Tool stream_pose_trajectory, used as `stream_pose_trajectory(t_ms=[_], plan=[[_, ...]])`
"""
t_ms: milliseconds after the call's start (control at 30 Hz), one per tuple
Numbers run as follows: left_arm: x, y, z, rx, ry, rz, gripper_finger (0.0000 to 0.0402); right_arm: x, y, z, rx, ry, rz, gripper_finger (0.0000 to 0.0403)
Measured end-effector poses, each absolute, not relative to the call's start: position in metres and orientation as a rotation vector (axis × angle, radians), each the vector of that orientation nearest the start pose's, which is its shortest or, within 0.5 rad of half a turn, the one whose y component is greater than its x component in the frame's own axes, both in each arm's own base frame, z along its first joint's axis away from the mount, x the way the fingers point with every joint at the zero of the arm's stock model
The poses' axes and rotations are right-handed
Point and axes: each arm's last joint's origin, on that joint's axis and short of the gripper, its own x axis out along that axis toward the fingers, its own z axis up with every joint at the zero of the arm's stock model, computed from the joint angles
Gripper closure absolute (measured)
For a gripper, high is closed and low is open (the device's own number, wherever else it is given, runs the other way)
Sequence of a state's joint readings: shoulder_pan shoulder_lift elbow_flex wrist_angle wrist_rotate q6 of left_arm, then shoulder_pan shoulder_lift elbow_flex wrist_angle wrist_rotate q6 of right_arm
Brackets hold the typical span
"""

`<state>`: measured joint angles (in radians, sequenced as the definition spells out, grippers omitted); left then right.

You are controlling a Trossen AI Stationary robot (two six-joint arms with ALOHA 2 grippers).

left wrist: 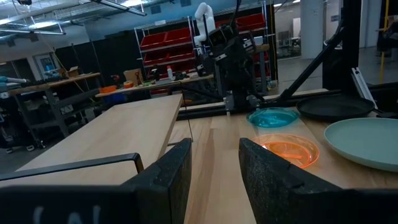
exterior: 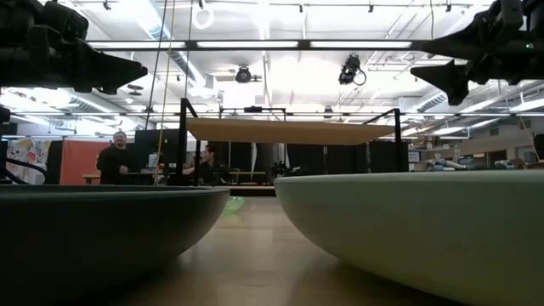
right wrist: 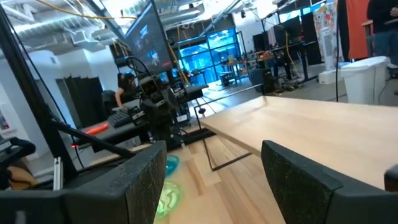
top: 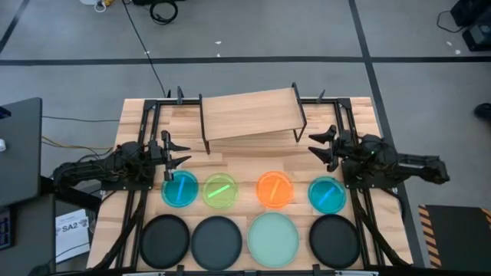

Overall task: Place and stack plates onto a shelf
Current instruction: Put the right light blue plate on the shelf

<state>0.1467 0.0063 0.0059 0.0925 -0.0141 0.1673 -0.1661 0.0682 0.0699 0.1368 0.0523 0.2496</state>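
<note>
The shelf (top: 249, 115), a light-wood board on thin black legs, stands at the table's far middle. In front of it lie small translucent plates in a row: blue (top: 180, 188), green (top: 220, 190), orange (top: 274, 189), blue (top: 327, 194). Along the near edge rest large plates: black (top: 165, 240), dark grey (top: 216, 242), pale mint (top: 273, 238), black (top: 334, 240). My left gripper (top: 182, 152) hovers open left of the shelf, above and just beyond the left blue plate. My right gripper (top: 319, 144) hovers open right of the shelf, beyond the right blue plate. Both are empty (left wrist: 214, 155) (right wrist: 214, 155).
Black metal frame rails (top: 146, 123) run along both sides of the table beside the arms. A dark monitor (top: 19, 149) stands off the table's left edge. In the low view people (exterior: 115, 161) sit far behind the table. Bare wood lies between the shelf and the small plates.
</note>
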Motion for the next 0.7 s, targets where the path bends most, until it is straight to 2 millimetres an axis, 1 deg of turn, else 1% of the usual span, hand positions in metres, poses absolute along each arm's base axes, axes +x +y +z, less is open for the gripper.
stream_pose_trajectory(t_ms=[100,233,533,700], plan=[[0.096,0.015,0.174,0.173,-0.079,0.168,0.0260,0.097,-0.018,0.206,0.207,-0.144,-0.194,0.0135],[0.096,0.015,0.174,0.173,-0.078,0.168,0.0260,0.103,-0.017,0.219,0.197,-0.056,-0.161,0.0135],[0.096,0.015,0.174,0.173,-0.078,0.168,0.0260,0.114,-0.018,0.251,0.183,0.333,-0.144,0.0135],[0.096,0.015,0.174,0.173,-0.078,0.168,0.0260,0.123,-0.018,0.265,0.157,0.488,-0.097,0.0135]])
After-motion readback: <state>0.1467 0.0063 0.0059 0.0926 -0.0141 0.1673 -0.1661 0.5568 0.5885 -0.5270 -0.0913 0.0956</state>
